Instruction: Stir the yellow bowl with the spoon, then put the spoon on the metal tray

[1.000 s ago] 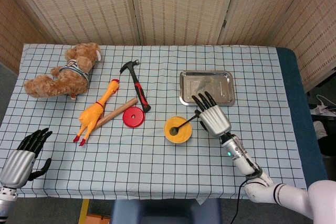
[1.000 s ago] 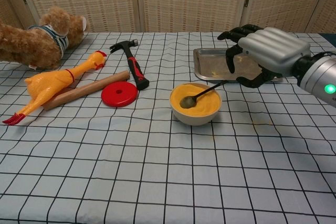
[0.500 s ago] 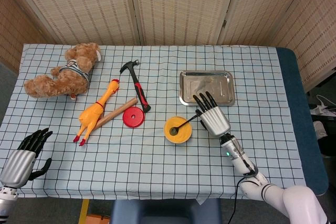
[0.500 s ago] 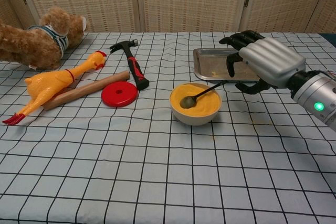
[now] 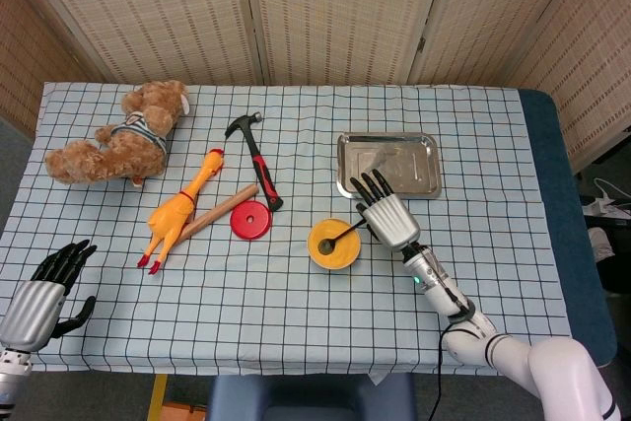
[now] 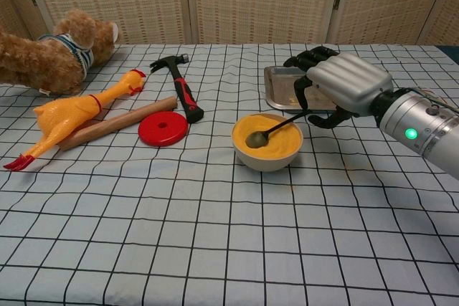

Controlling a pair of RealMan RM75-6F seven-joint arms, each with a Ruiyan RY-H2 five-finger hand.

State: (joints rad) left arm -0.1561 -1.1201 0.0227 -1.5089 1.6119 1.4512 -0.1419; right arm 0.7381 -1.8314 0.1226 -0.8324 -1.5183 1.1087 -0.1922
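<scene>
The yellow bowl [image 6: 267, 141] stands on the checked tablecloth [image 6: 215, 234] near the middle of the table, and 1 dark spoon [image 6: 272, 130] lies in it: its bowl end rests down inside on the yellow floor, and its handle leans out over the rim toward the right hand. In the head view the same spoon [image 5: 343, 234] shows as a thin dark line running from the middle of the yellow bowl [image 5: 332, 244] up to the right. The metal tray [image 5: 388, 165] sits just behind the bowl, further from the robot, and holds nothing but its own shine; in the chest view the tray [image 6: 283, 89] is partly hidden behind the hand.

The right hand [image 6: 337, 87] hovers over the spoon's handle end, between bowl and tray, with its fingers [image 6: 305, 59] spread and bent downward. Whether a fingertip touches the handle cannot be told. From above, the right hand [image 5: 383, 212] shows its silver back with the dark fingers fanned toward the tray. The left hand [image 5: 44, 288] hovers over the near left corner of the table, fingers loosely apart, holding nothing.

Counted on the cloth: 1 plush bear [image 5: 118, 135], 1 rubber chicken [image 5: 179, 209], 1 wooden stick [image 5: 217, 212], 1 red disc [image 5: 250, 221], 1 hammer [image 5: 254, 157].
</scene>
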